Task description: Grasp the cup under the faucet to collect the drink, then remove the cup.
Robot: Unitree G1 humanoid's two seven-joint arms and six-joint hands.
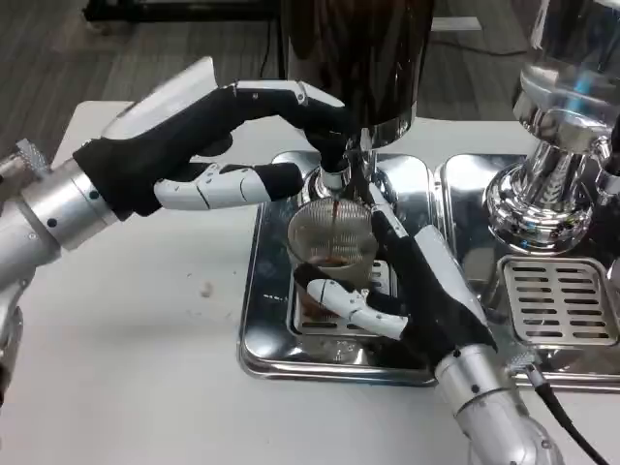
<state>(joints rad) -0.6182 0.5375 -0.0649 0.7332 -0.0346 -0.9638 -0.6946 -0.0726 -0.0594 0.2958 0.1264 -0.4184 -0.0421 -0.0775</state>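
Right hand [407,291] holds cup [332,242] under faucet [333,177]

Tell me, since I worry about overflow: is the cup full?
No. The cup holds only a shallow dark layer at the bottom, with a thin stream from the faucet entering.

I see a clear, ribbed plastic cup [332,242] on a mirror-polished metal drip tray [266,320]. The faucet [332,167] looks glossy chrome; the table [126,368] is matt white.
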